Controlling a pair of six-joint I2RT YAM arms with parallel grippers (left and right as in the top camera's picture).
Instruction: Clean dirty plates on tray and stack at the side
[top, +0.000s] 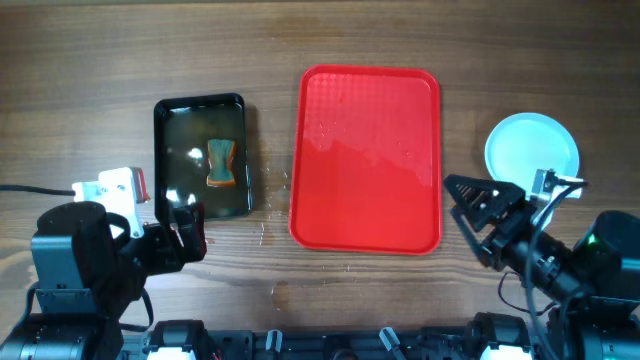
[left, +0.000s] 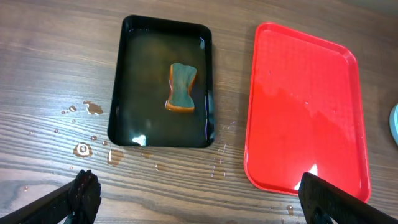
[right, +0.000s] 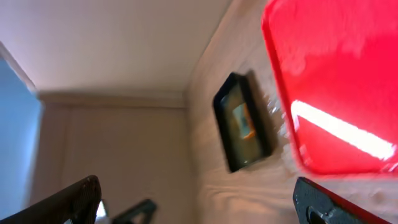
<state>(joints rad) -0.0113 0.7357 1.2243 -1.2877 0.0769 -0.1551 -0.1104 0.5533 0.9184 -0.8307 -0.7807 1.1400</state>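
The red tray (top: 366, 160) lies at the table's middle with nothing on it; it also shows in the left wrist view (left: 305, 106) and the right wrist view (right: 336, 81). Pale blue-white plates (top: 531, 150) sit stacked at the right side; I cannot tell how many. A sliver of a plate shows at the right edge of the left wrist view (left: 394, 124). My left gripper (top: 190, 238) (left: 199, 199) is open and empty over bare wood in front of the black tray. My right gripper (top: 470, 215) (right: 199, 199) is open and empty, between the red tray and the plates.
A smaller black tray (top: 200, 157) (left: 163, 90) (right: 242, 121) holds water and a green-orange sponge (top: 221, 164) (left: 181, 88). Water drops (left: 84, 146) dot the wood near its front left corner and by the red tray's front edge.
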